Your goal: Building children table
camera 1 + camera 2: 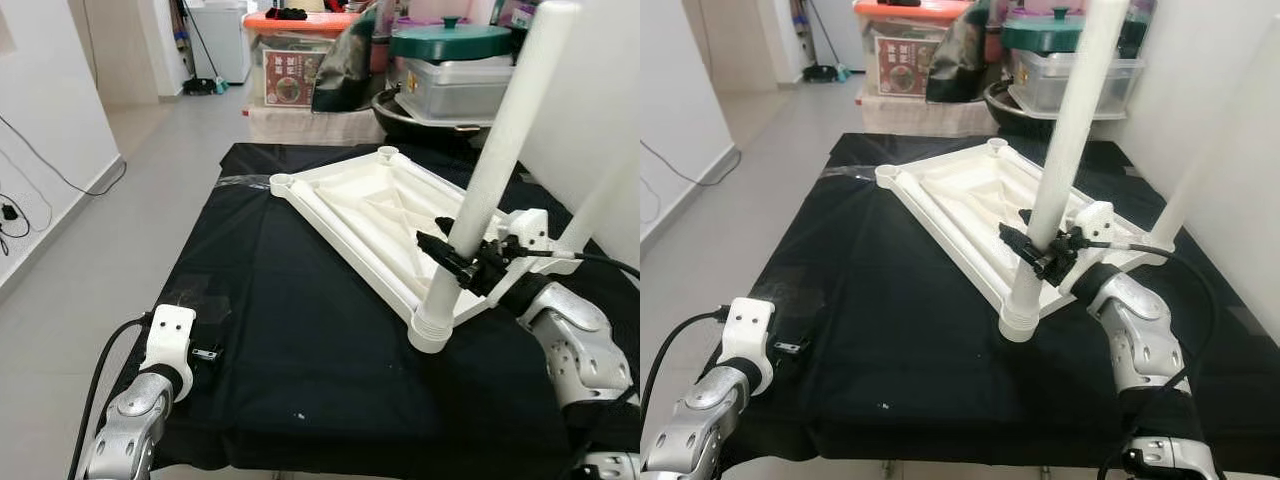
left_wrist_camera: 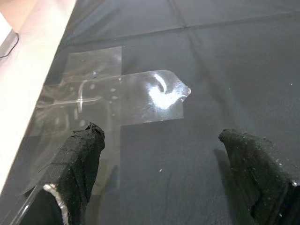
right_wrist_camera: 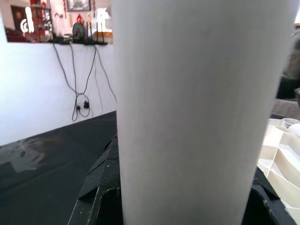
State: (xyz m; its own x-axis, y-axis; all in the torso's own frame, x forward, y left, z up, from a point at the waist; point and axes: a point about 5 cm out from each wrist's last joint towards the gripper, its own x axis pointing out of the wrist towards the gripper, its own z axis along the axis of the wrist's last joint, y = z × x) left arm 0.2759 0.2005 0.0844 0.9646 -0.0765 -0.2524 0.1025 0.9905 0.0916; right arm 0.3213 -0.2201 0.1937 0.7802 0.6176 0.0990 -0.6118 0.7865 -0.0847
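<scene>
A white children's tabletop [image 1: 350, 215] lies upside down on the black-covered table [image 1: 280, 330]. One white leg [image 1: 500, 140] stands tilted in its near corner socket [image 1: 430, 332]. My right gripper [image 1: 455, 258] is shut on this leg just above the socket; in the right wrist view the leg [image 3: 201, 108] sits between the black fingers [image 3: 101, 187]. A second white leg [image 1: 600, 200] rises at the right corner. The two far sockets [image 1: 282, 182] hold nothing. My left gripper [image 2: 161, 140] is open, low over the cloth near the table's left front edge, above a patch of clear tape [image 2: 117, 93].
Behind the table stand an orange-lidded storage box [image 1: 295, 60], a green-lidded pot [image 1: 450, 42] and a grey bin. A white wall [image 1: 590, 80] runs close along the right. Open grey floor [image 1: 120, 200] lies to the left, with cables along the left wall.
</scene>
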